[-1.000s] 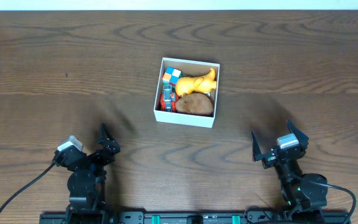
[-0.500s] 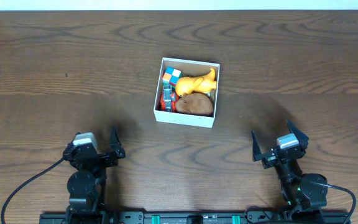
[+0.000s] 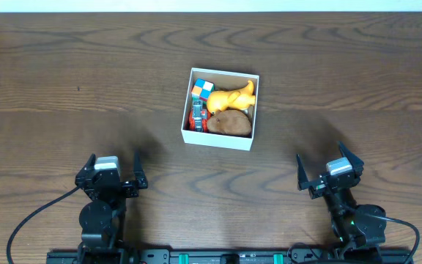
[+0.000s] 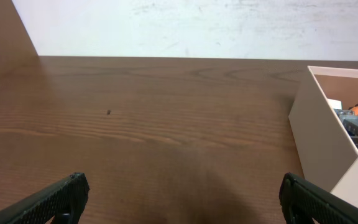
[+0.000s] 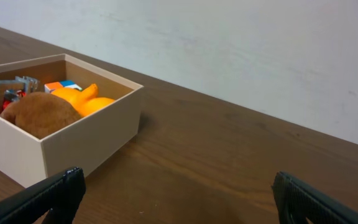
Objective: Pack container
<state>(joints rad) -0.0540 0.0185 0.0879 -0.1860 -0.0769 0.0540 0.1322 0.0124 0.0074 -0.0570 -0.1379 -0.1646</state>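
Observation:
The container (image 3: 217, 139), a white box with a tan inside, sits on the table at centre. In it lie a colourful cube (image 3: 202, 90), a yellow toy (image 3: 231, 98), a brown rounded lump (image 3: 230, 122) and a red and grey toy (image 3: 197, 116). My left gripper (image 3: 113, 158) stands open at the near left, well short of the box, with nothing between its fingers. My right gripper (image 3: 319, 152) is open and empty at the near right. The left wrist view has the box wall (image 4: 322, 143) at its right beyond the left gripper (image 4: 182, 186). The right wrist view has the box (image 5: 92, 143) at its left beyond the right gripper (image 5: 178, 180).
The dark wooden table (image 3: 64, 73) runs wide on both sides of the box. A pale wall (image 5: 241, 50) stands behind the far edge. Black cables (image 3: 28, 224) trail from both wrists toward the near edge.
My left gripper has swung from pointing up and left to pointing straight ahead, its wrist shifting a little right. The right arm and the box have not moved.

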